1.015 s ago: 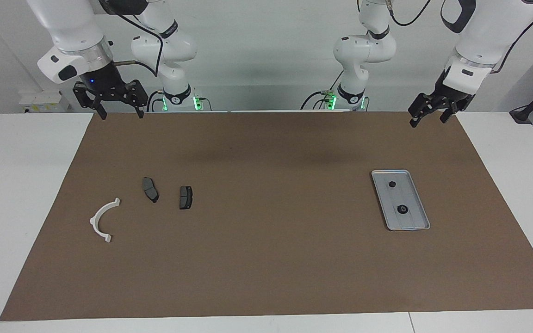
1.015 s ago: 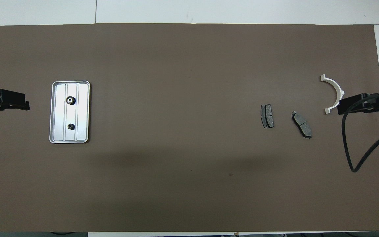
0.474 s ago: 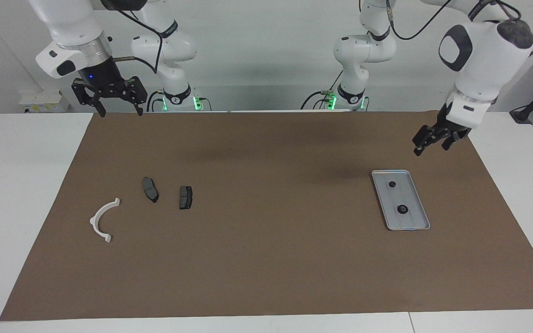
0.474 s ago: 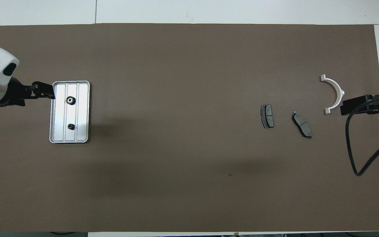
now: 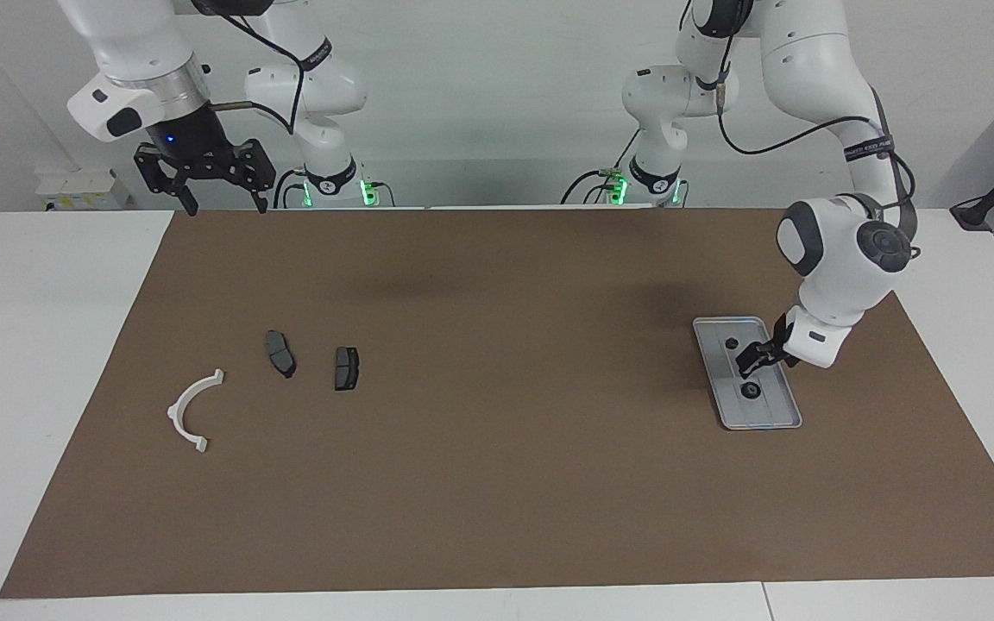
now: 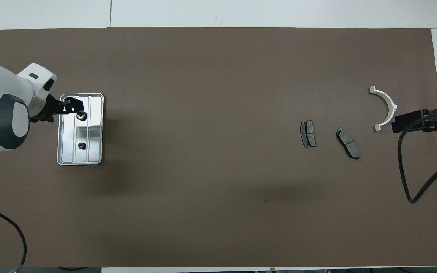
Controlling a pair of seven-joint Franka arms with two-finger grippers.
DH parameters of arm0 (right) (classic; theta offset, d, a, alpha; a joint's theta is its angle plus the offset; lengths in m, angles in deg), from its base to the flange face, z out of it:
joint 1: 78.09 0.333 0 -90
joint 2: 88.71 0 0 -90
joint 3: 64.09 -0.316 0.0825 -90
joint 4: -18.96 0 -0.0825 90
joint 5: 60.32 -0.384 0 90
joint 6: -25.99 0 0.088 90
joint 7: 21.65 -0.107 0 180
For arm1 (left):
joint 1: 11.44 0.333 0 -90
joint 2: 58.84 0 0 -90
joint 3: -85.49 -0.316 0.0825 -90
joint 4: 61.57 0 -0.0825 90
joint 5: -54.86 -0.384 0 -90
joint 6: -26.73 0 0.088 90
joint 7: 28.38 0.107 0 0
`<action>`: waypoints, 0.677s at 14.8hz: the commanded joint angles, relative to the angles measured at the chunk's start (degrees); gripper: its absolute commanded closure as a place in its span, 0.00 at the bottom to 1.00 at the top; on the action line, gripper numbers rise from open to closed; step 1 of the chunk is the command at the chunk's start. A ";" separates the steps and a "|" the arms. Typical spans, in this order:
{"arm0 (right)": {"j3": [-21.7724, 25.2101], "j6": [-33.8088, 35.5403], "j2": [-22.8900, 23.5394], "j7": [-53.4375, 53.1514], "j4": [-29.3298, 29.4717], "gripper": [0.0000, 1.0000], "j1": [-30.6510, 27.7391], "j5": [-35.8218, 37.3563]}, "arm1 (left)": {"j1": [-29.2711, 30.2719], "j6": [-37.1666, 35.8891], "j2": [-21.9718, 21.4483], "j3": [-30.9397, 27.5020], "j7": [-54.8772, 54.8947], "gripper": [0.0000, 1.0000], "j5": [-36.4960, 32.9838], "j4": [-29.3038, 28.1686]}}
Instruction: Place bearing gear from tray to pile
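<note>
The silvery tray [image 5: 775,416] [image 6: 95,151] lies toward the left arm's end of the table. It holds two dark bearing gears. The larger gear [image 5: 751,391] [image 6: 82,115] is farther from the robots than the smaller one [image 5: 731,343] [image 6: 82,145]. My left gripper [image 5: 753,362] [image 6: 76,107] hangs low over the tray, open, its tips by the larger gear and holding nothing. The pile lies toward the right arm's end: a white half-ring bracket [image 5: 195,410] [image 6: 384,108] and two brake pads [image 5: 280,353] [image 5: 346,367]. My right gripper [image 5: 217,203] [image 6: 396,125] waits open in the air, holding nothing.
A brown mat [image 5: 497,483] covers most of the white table. The right arm's black cable [image 6: 408,170] loops over the mat at that arm's end. Both arm bases stand at the robots' edge.
The left arm has swung down from high above its end of the mat to low over the tray. The right gripper has barely moved. Gears and pile lie as before.
</note>
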 commanded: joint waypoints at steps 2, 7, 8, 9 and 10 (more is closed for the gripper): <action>-0.60 -0.67 -0.87 -0.27 -0.80 0.00 -0.38 -1.58 | 0.37 4.95 1.93 0.21 0.30 0.00 -0.50 -1.70; -0.51 -0.06 -1.31 -0.18 -1.23 0.00 -0.38 -1.49 | 0.11 6.98 3.17 0.21 0.30 0.38 -0.50 -1.78; -0.51 0.20 -1.58 -0.27 -1.32 0.00 -0.30 -1.49 | 0.11 7.24 3.17 0.21 0.30 0.40 -0.50 -2.05; -0.69 0.55 -1.58 -0.53 -1.24 0.00 -0.21 -1.49 | 0.11 7.42 3.08 0.21 0.30 0.43 -0.50 -2.48; -0.69 0.21 -1.58 -0.79 -1.32 0.00 -0.12 -1.49 | 0.02 7.68 2.99 0.21 0.30 0.50 -0.50 -2.92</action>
